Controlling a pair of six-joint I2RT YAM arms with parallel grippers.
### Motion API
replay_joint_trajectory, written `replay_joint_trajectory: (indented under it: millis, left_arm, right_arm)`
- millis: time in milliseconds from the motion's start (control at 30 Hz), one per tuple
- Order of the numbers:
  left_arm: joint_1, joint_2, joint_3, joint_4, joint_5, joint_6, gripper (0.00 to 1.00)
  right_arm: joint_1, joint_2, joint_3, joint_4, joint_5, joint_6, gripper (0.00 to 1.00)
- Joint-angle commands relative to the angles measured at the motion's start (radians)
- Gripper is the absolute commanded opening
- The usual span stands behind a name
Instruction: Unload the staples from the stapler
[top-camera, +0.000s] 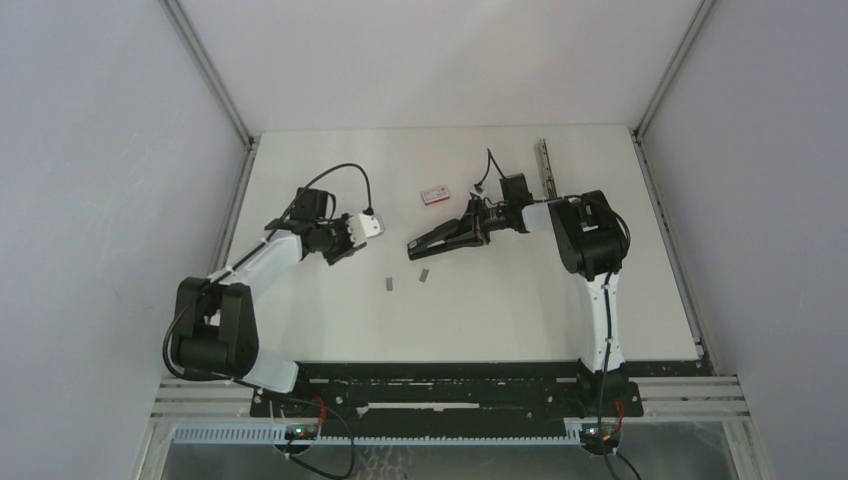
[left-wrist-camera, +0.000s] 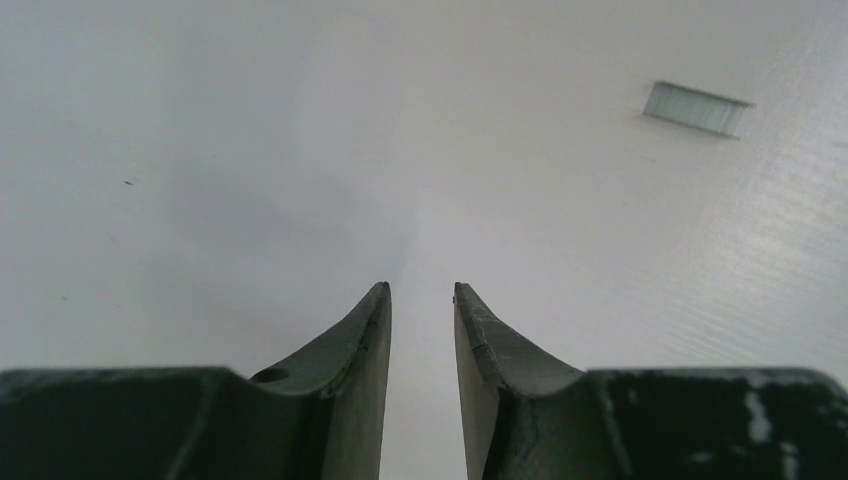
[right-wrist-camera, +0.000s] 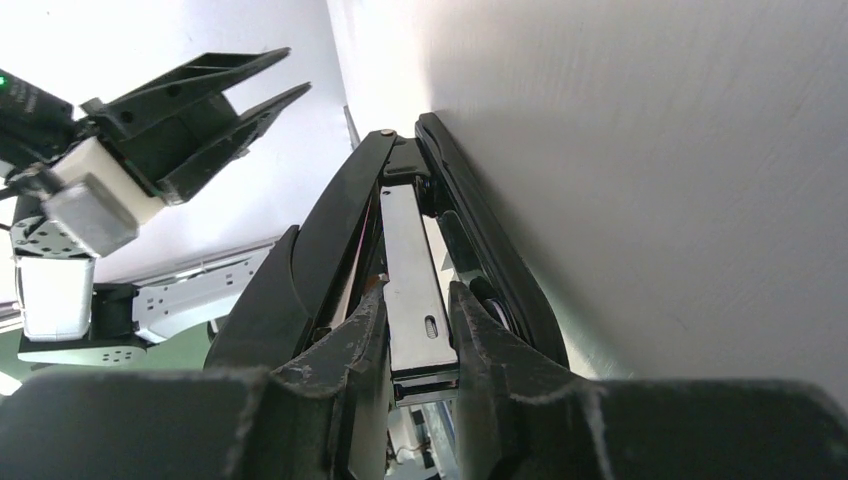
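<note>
My right pincer (right-wrist-camera: 417, 292) is clenched on the stapler (top-camera: 445, 240). Its fingers pinch the bright metal magazine (right-wrist-camera: 410, 250), which shows between the splayed black cover and base. My left pincer (left-wrist-camera: 422, 292) is released, jaws a little apart with nothing between them, hovering near the stapler's far end. Two short strips of staples (top-camera: 388, 284) lie loose on the desk (top-camera: 560, 320), just on the near side of that end and between my two arms. Whether more sit in the magazine I cannot tell. What worries me is the hold. I grip only a narrow, smooth channel at the open front, so the body could pivot about the hinge or twist out if I tip it. The cover could also swing shut against my fingers. If I lower or drag the stapler toward me, it could scatter or break the loose strips. My left pincer, being so near, could knock the hinge end if it comes in crooked. From above, the stapler's long axis runs from my right pincer toward the left, the hinge end aimed at my left arm and slightly at the near edge. The strip (left-wrist-camera: 697, 108) that my left wrist sees lies flat, its long axis across that view, a touch tilted.
</note>
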Motion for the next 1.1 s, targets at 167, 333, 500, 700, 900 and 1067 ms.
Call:
replay_joint_trajectory:
  millis: [167, 333, 500, 700, 900, 1067]
  left_arm:
    - [-0.173, 0.028, 0.301, 0.014, 0.06, -0.137, 0.55]
    - [-0.296, 0.161, 0.482, -0.049, 0.07, -0.17, 0.61]
    - [-0.406, 0.285, 0.631, -0.11, 0.076, -0.206, 0.61]
    - [-0.469, 0.394, 0.719, -0.145, 0.04, -0.192, 0.61]
    - [-0.495, 0.499, 0.824, -0.241, -0.03, -0.148, 0.6]
    - [-0.496, 0.547, 0.854, -0.251, -0.052, -0.132, 0.59]
  right_arm:
    - [0.032, -0.037, 0.054, -0.1, 0.095, -0.106, 0.03]
    - [0.038, -0.031, 0.071, -0.13, 0.097, -0.127, 0.04]
    - [0.039, -0.029, 0.076, -0.141, 0.097, -0.134, 0.05]
    - [0.041, -0.034, 0.076, -0.146, 0.099, -0.138, 0.06]
    - [0.041, -0.037, 0.077, -0.15, 0.098, -0.138, 0.06]
    - [0.046, -0.038, 0.076, -0.148, 0.097, -0.138, 0.06]
